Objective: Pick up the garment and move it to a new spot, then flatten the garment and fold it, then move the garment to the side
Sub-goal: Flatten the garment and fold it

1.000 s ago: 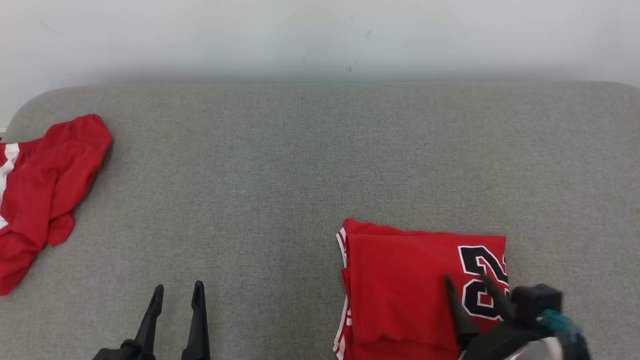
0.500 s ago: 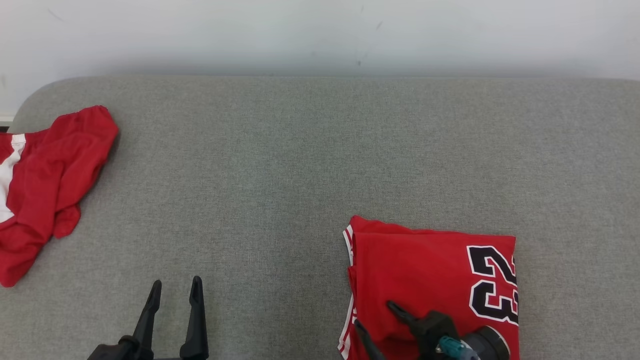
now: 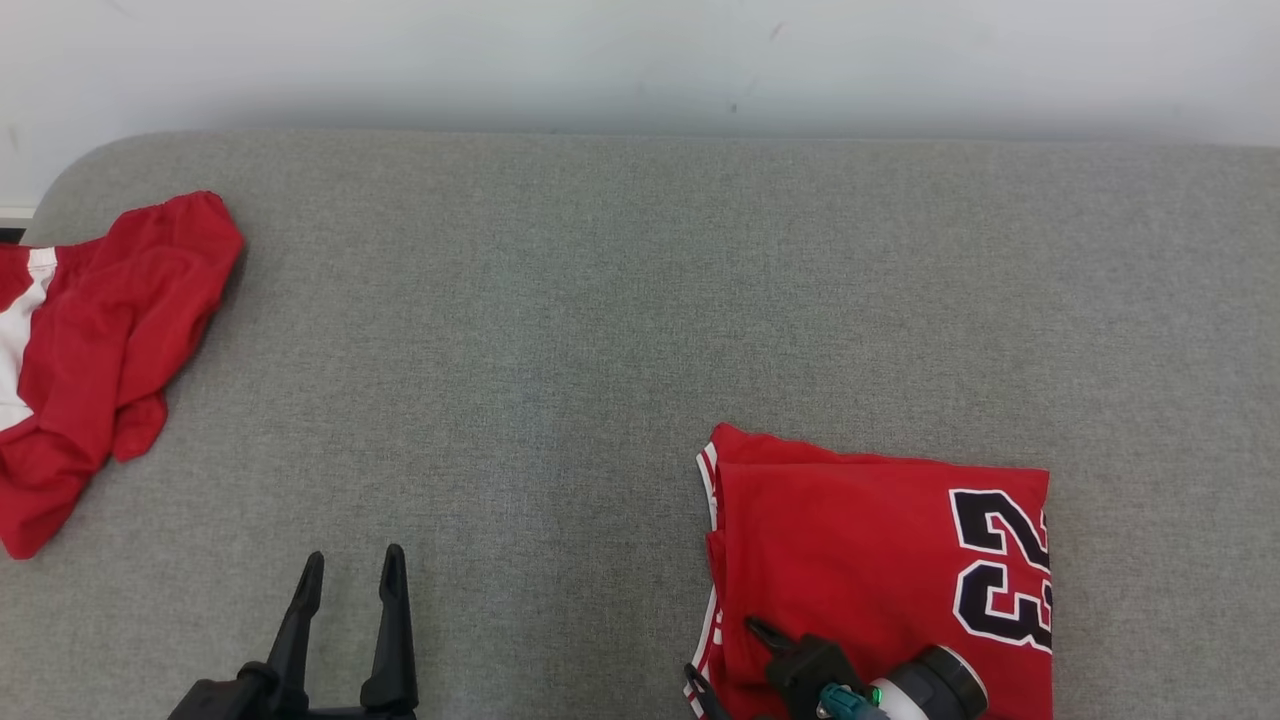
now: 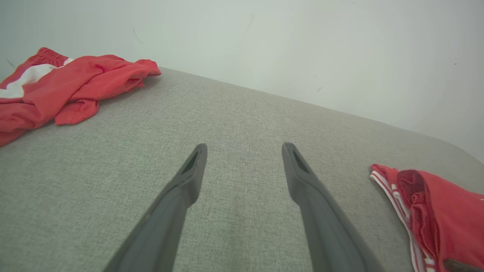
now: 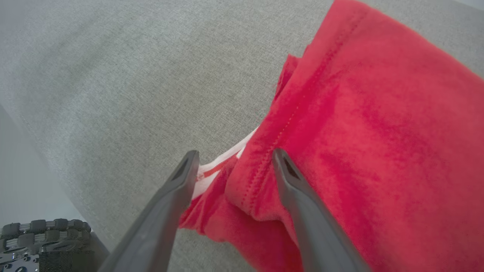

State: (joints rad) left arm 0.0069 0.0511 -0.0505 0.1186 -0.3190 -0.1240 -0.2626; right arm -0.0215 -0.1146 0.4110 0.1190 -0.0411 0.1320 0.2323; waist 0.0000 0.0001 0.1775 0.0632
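So the right gripper (image 3: 720, 647) has its jaws spread wide, not clamped on anything. In the right wrist view the right gripper (image 5: 235, 152) straddles the stitched hem of the folded jersey (image 5: 378, 132). One finger sits over the red cloth, the other over the white striped trim and the grey weave beside it. Can't tell if either finger actually touches the cloth.

In the head view the folded jersey (image 3: 850, 560) lies at about 5 o'clock on the tabletop (image 3: 600, 300) and runs from the jaws out toward 2 o'clock. It's a neat rectangle in a few soft layers, matte red knit. A black "23" outlined in white sits along its 3 o'clock edge, and thin red-and-white ribbing peeks out along the 9 o'clock edge.

The left gripper (image 3: 354, 553) is at 7 o'clock, well apart from the jersey, jaws also open with nothing in them. From the left wrist view, the left gripper (image 4: 245, 145) is over bare grey fabric.

The tabletop is covered in a coarse grey woven cloth with rounded corners. At 9 o'clock there's a crumpled red garment (image 3: 110, 330), thinner-looking, with a white panel, bunched in loose folds. A plain pale wall (image 3: 640, 60) runs along the 12 o'clock side.
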